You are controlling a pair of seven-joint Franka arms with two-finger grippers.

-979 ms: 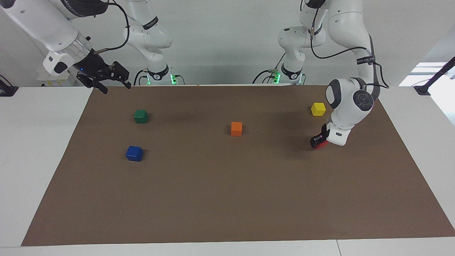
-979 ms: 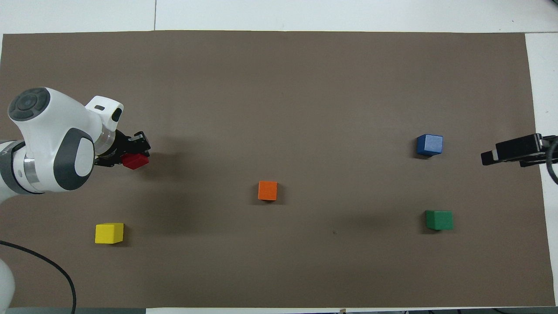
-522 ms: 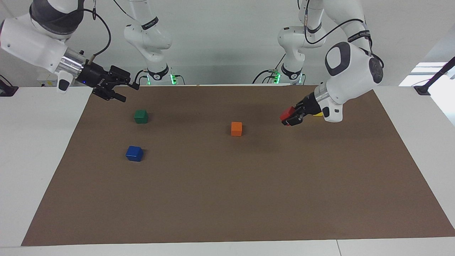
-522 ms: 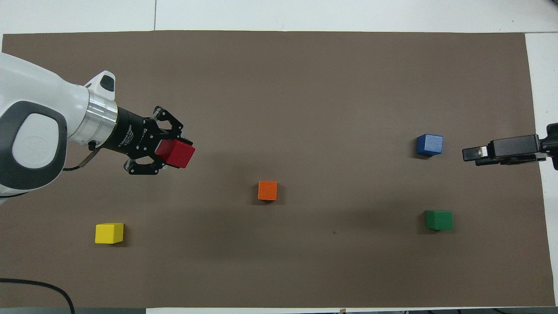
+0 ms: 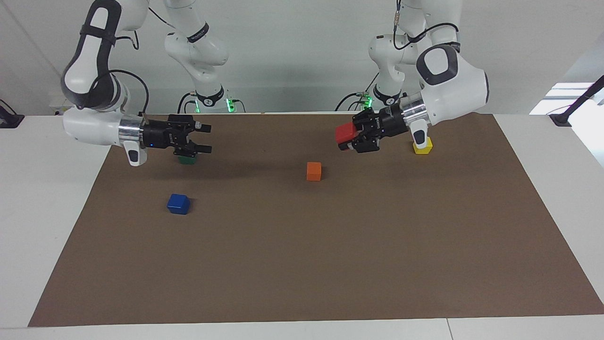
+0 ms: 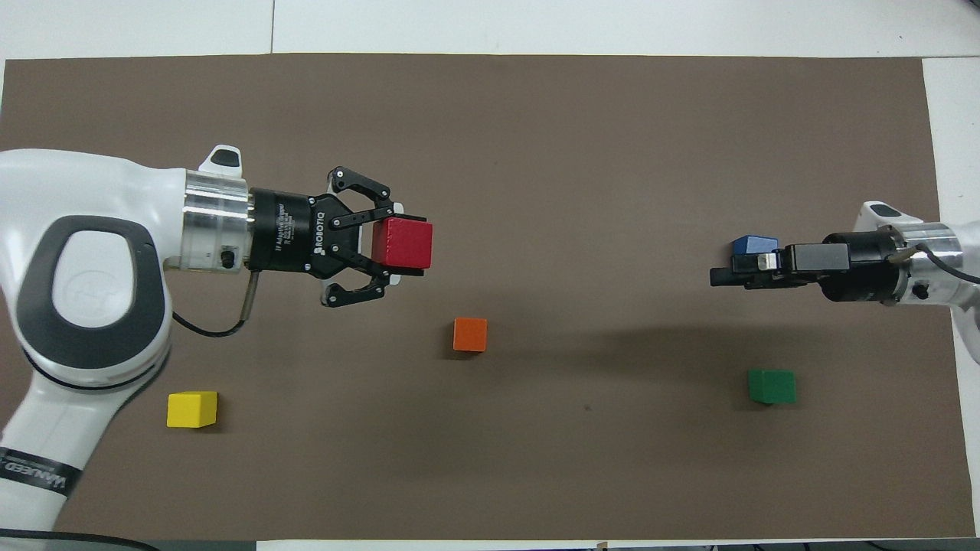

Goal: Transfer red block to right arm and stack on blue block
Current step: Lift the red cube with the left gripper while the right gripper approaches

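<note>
My left gripper (image 5: pixel 348 137) (image 6: pixel 400 248) is shut on the red block (image 5: pixel 344 133) (image 6: pixel 404 243) and holds it in the air, fingers level and pointing toward the right arm's end. It is over the mat beside the orange block. My right gripper (image 5: pixel 204 138) (image 6: pixel 721 275) is open and empty, also level in the air, pointing back at the red block with a wide gap between them. The blue block (image 5: pixel 178 204) (image 6: pixel 752 244) rests on the mat at the right arm's end. From overhead the right gripper covers its near edge.
An orange block (image 5: pixel 314 171) (image 6: pixel 470 334) sits mid-mat. A green block (image 5: pixel 188 160) (image 6: pixel 772 386) lies nearer the robots than the blue one, partly hidden by the right gripper in the facing view. A yellow block (image 5: pixel 423 148) (image 6: pixel 191 409) sits at the left arm's end on the brown mat (image 5: pixel 302 264).
The left gripper lifted the red block off the mat and carried it toward the middle, turning level. The right gripper swung down and inward to face it.
</note>
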